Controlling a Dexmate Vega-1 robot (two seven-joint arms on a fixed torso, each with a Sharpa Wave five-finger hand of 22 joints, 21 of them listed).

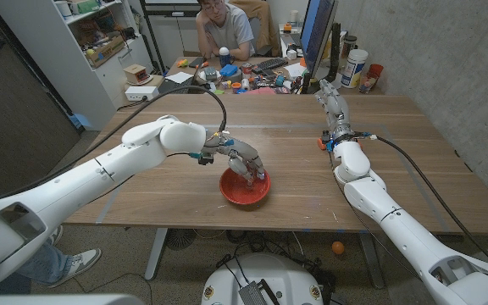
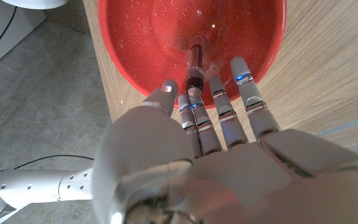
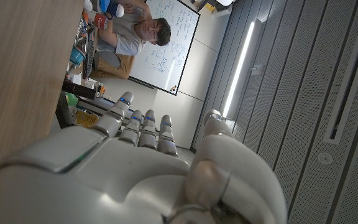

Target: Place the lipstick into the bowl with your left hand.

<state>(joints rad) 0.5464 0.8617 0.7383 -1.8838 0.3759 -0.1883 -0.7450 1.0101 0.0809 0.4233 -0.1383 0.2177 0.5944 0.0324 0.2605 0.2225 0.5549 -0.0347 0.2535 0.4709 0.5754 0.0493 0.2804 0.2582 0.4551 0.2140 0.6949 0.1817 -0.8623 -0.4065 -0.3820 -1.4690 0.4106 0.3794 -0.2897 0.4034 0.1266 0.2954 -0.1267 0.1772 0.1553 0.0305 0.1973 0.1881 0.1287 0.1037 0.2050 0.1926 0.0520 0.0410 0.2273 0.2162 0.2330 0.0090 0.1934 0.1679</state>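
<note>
Wooden table (image 1: 413, 161) under red bowl (image 1: 244, 195), left hand (image 1: 242, 163) above it releasing lipstick (image 2: 195, 70).

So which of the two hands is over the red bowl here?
The left hand, reaching in from picture left; its fingers point into the red bowl with the lipstick at their tips. The right hand is at the table's far edge, away from the bowl.

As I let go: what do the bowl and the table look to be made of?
The bowl looks like glossy red plastic: small bright highlights speckle its inside and the wall is thin and evenly coloured, though glazed ceramic can't be ruled out. The table looks like wood or wood veneer with a matte finish: brown grain lines run along it. The left hand is letting go of the lipstick in the bowl.
</note>
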